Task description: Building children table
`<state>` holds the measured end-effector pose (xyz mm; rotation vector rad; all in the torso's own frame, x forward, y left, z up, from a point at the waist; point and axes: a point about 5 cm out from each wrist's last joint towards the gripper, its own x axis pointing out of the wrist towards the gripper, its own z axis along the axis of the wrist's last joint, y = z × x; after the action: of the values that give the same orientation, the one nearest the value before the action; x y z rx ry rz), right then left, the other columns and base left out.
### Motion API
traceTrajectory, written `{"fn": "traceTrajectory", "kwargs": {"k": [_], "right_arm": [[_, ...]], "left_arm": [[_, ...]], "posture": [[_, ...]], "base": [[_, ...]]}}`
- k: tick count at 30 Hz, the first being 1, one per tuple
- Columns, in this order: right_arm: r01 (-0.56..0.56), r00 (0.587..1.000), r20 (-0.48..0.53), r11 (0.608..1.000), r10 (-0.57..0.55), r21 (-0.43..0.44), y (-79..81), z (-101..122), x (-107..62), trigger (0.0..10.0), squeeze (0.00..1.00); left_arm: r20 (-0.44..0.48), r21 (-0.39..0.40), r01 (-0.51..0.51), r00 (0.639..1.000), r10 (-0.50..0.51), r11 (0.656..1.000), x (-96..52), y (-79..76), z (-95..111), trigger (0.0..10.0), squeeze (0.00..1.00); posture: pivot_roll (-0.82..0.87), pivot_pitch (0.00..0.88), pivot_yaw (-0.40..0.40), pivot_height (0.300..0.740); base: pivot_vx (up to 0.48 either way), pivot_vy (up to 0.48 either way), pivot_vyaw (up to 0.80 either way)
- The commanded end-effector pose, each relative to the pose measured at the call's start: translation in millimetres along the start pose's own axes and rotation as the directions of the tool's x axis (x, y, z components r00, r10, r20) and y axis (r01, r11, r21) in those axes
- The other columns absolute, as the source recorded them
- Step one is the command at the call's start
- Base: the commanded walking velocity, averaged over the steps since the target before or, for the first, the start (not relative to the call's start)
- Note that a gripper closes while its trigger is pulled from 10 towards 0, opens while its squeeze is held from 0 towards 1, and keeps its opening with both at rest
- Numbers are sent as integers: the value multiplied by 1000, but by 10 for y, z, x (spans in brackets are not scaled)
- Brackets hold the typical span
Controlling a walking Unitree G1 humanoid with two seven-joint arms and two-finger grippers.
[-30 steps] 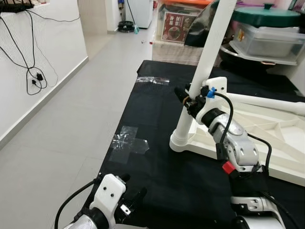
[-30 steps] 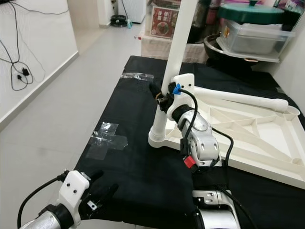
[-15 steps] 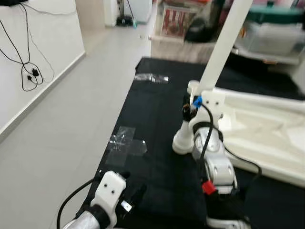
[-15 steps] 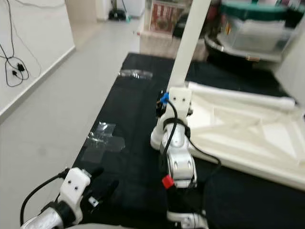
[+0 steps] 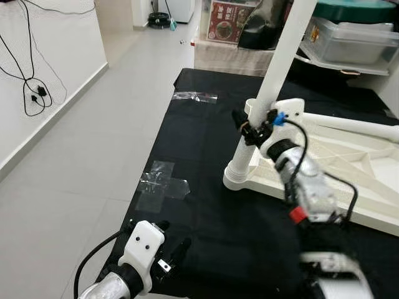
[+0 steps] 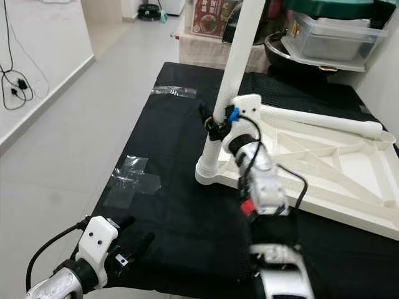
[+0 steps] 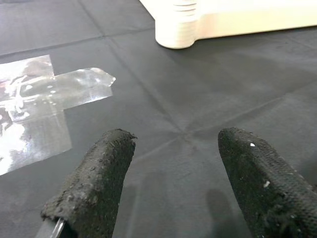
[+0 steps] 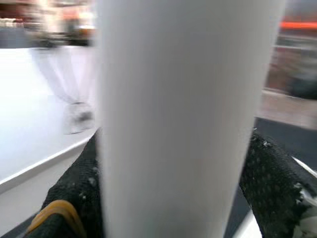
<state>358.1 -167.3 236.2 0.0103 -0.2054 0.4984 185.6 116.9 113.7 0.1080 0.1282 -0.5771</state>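
Nearest the robot, the left gripper (image 5: 167, 261) hovers low over the front edge of the black mat (image 5: 206, 180), its fingers (image 7: 94, 183) spread apart with nothing between them. Just beyond it, a cross of clear tape (image 5: 162, 185) is stuck to the mat.

Further in, the right gripper (image 5: 245, 129) reaches forward, its fingers (image 8: 74, 188) closed on either side of the upright table leg (image 5: 274, 81), low on the shaft, a little above its ribbed foot. The foot sits in the near-left corner socket of the upturned white tabletop (image 6: 336, 168), which lies ribs-up on the mat. A second leg (image 6: 324, 123) lies flat along the tabletop's far edge.

The parts look like hollow moulded plastic: light and stiff, but smooth and round, so the leg could slip or twist in the grip. A hold low on the shaft, close to the socket, looks best for pressing or turning it home without levering the light tabletop up.

The leg's top is cut off, the forearm is blurred, and whether the foot is fully seated cannot be told. Storage boxes (image 5: 349, 37) stand beyond
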Motion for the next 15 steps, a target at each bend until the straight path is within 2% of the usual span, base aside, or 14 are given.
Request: {"fn": "traceTrajectory", "kwargs": {"k": [1, 4, 5, 6, 7, 8, 10, 11, 13, 15], "right_arm": [[-137, 990, -33, 988, 140, 75, 0, -46, -18, 10000, 0], [-199, 978, -47, 974, 205, 112, 2, -47, -30, 10000, 0], [-318, 942, -58, 935, 331, 157, 31, -63, -58, 10000, 0], [-435, 890, -61, 881, 453, 186, 75, -71, -91, 10000, 0], [-435, 890, -61, 881, 453, 186, 75, -71, -91, 10000, 0], [-541, 827, -56, 819, 559, 192, 133, -72, -124, 10000, 0], [-640, 750, -59, 746, 658, 183, 207, -88, -72, 10000, 0], [-640, 750, -59, 746, 658, 183, 207, -88, -72, 10000, 0], [-682, 714, -52, 710, 698, 176, 248, -75, -26, 10000, 0], [-703, 697, -22, 690, 716, 175, 242, -28, 1, 0, 0]], "left_arm": [[-10, -11, 9, 1000, -9, 1000, 1, -21, -36, 10000, 0], [-9, -13, 9, 1000, -9, 1000, 0, -21, -36, 10000, 0], [-8, -17, 9, 1000, -10, 1000, 2, -23, -36, 10000, 0], [-7, -17, 9, 1000, -9, 1000, 4, -23, -35, 10000, 0], [-7, -17, 9, 1000, -9, 1000, 4, -23, -35, 10000, 0], [-7, -18, 9, 1000, -9, 1000, 6, -24, -34, 10000, 0], [-8, -16, 3, 1000, -3, 1000, 3, -24, -36, 10000, 0], [-8, -16, 3, 1000, -3, 1000, 3, -24, -36, 10000, 0], [-9, -19, -3, 1000, 3, 1000, 0, -32, -44, 10000, 0], [-9, -26, -4, 1000, 4, 1000, 6, -38, -52, 10000, 0]], "posture": [[122, 58, -98, 740], [122, 58, -98, 740], [123, 60, -102, 740], [132, 62, -104, 740], [132, 62, -104, 740], [138, 61, -110, 740], [142, 54, -112, 740], [142, 54, -112, 740], [145, 40, -118, 740], [147, 43, -120, 740]], "base": [[0, 0, 0], [0, 0, 0], [0, 0, 0], [0, 0, 0], [0, 0, 0], [0, 0, 0], [0, 0, 0], [0, 0, 0], [0, 0, 0], [0, 0, 0]]}}
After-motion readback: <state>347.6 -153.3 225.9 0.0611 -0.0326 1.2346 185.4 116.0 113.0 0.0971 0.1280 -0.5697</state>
